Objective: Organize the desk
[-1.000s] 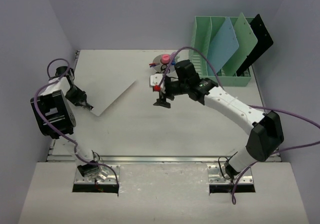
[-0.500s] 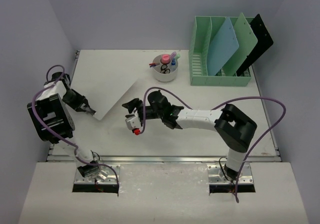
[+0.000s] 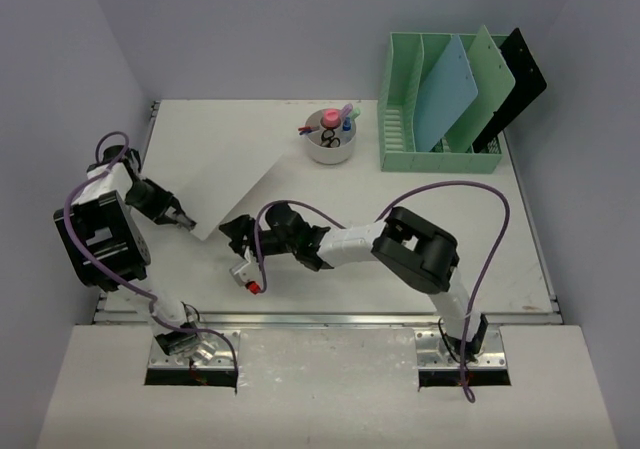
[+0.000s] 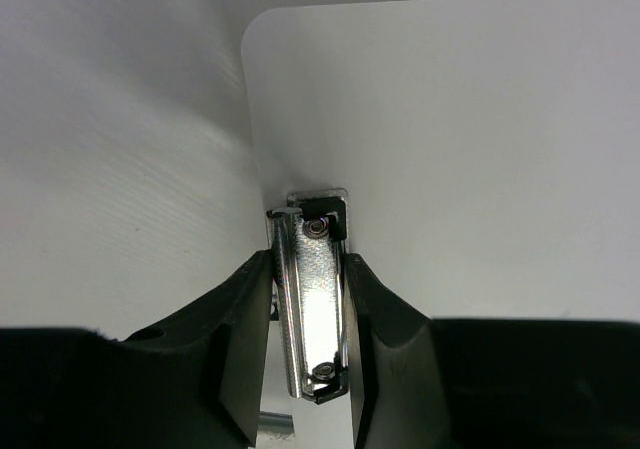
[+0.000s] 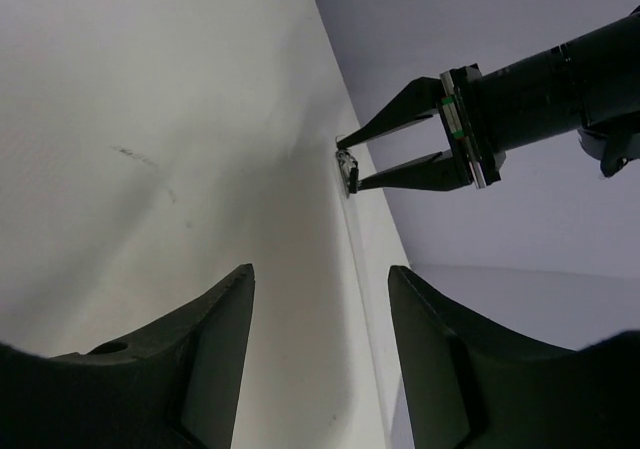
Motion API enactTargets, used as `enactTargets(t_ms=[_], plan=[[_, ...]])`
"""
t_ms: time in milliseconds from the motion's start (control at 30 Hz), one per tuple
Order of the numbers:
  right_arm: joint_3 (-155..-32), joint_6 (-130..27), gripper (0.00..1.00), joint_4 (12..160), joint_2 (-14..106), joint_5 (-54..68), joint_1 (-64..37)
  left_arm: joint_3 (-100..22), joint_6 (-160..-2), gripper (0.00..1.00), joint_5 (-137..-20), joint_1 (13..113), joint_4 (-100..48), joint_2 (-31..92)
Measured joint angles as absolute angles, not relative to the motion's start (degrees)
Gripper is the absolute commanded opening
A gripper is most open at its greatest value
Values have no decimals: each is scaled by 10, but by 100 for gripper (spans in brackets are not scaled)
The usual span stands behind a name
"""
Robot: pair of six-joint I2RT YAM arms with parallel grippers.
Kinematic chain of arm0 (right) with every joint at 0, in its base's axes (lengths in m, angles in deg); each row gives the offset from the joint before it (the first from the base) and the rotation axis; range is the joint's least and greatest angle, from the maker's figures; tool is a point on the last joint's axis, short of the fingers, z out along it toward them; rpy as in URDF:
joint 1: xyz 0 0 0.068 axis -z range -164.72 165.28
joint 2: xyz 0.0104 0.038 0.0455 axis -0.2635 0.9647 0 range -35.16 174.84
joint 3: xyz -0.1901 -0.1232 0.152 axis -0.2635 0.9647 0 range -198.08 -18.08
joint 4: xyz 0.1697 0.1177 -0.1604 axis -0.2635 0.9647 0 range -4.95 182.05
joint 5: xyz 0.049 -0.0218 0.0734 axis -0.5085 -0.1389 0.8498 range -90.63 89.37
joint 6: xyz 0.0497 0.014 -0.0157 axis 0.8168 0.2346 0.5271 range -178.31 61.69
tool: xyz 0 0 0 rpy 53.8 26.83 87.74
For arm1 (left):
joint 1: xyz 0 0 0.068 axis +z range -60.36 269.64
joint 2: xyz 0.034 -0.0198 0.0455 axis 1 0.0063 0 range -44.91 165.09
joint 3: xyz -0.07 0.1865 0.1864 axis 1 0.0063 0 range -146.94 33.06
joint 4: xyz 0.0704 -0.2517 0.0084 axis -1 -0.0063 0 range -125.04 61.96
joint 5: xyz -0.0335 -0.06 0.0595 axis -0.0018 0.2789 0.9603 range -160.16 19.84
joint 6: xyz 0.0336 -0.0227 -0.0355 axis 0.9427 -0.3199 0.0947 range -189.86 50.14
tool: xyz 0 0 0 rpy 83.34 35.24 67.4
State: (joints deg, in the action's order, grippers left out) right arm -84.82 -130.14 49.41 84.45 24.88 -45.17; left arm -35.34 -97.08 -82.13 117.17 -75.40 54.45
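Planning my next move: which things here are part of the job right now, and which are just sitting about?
In the job: white clipboard, held by its metal clip in the left gripper; right gripper, open, close to its corner; the desk.
Sitting about: pen bowl; green file rack holding three boards.

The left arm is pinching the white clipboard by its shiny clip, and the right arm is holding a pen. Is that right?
Not quite. The right end effector holds nothing: the right wrist view shows its fingers apart and empty. The left end effector does pinch the clipboard by its clip.
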Motion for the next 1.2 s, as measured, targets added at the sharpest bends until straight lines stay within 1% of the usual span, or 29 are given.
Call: enactTargets(t_ms=[267,500,733,833,933,967,1067,1100,1133,1200], plan=[[-945,-1351,56,443,943,194,-477,-352,-971,0,-829,1172,-759,528],[-1025,-1388,55,444,998,185,-491,-344,-971,0,-833,1172,-760,524],[-1094,-1418,51,469,1045,159,-494,-335,-971,0,-839,1172,-761,518],[-1113,-1428,46,481,1062,146,-494,-333,-971,0,-841,1172,-756,517],[-1128,-1439,36,497,1078,131,-494,-332,-971,0,-835,1173,-746,517],[-1131,-1442,26,501,1082,128,-494,-332,-971,0,-834,1173,-743,517],[-1133,-1452,9,513,1085,119,-494,-330,-971,0,-835,1174,-740,517],[-1133,-1456,1,511,1085,118,-494,-329,-971,0,-835,1174,-738,517],[-1133,-1458,1,508,1085,117,-494,-328,-971,0,-835,1174,-737,517],[-1132,-1459,1,502,1084,114,-497,-326,-971,21,-833,1174,-736,515]])
